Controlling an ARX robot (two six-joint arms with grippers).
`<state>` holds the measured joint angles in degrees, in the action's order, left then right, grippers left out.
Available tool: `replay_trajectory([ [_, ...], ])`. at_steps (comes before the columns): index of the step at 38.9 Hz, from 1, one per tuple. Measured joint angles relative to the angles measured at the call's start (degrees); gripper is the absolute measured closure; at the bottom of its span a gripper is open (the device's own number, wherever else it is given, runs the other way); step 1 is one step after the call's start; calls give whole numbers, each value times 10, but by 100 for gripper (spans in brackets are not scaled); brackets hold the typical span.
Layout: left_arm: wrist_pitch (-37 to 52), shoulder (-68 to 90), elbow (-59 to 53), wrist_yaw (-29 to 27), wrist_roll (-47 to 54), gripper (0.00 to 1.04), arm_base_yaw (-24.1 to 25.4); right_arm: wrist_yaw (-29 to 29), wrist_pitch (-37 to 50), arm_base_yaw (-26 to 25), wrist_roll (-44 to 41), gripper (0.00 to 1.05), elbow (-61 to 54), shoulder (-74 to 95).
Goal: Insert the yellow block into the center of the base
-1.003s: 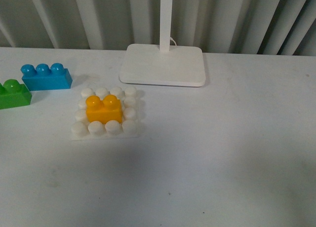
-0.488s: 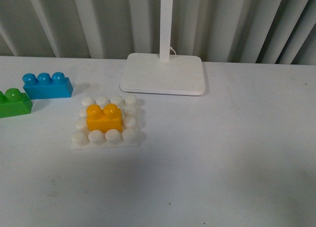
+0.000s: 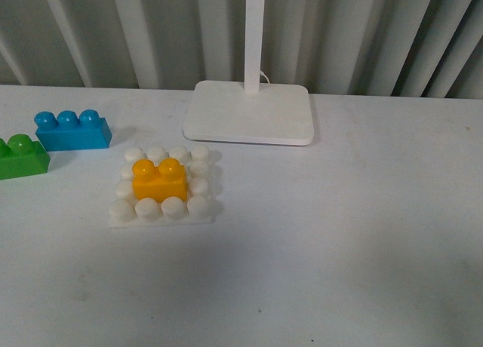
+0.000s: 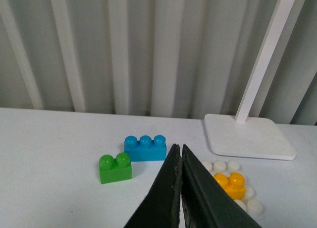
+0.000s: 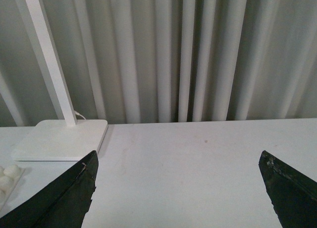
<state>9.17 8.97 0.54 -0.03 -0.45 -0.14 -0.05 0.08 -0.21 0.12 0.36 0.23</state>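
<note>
The yellow block [image 3: 159, 179] sits upright on the middle studs of the white base [image 3: 198, 208], with white studs showing all round it. No gripper appears in the front view. In the left wrist view my left gripper [image 4: 178, 149] is shut, its dark fingers pressed together and holding nothing, raised above the table short of the yellow block [image 4: 231, 185] and the base [image 4: 255, 206]. My right gripper [image 5: 178, 161] is open, its two fingers far apart over bare table, with a corner of the base [image 5: 9, 174] at the view's edge.
A blue three-stud brick [image 3: 72, 130] and a green two-stud brick [image 3: 21, 155] lie left of the base. A white lamp foot [image 3: 249, 113] with its pole stands behind it, in front of a grey pleated curtain.
Between one second and half a second ago the front view shifted, so everything sits slightly lower in the picture. Since then nothing on the table has moved.
</note>
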Motion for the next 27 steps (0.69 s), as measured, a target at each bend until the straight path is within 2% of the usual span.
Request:
replay_trajectory([
  [4, -83, -66, 0, 0, 0, 101, 0, 0, 0, 0, 0, 9, 0, 0],
  [27, -90, -87, 0, 0, 0, 101, 0, 0, 0, 0, 0, 9, 0, 0],
])
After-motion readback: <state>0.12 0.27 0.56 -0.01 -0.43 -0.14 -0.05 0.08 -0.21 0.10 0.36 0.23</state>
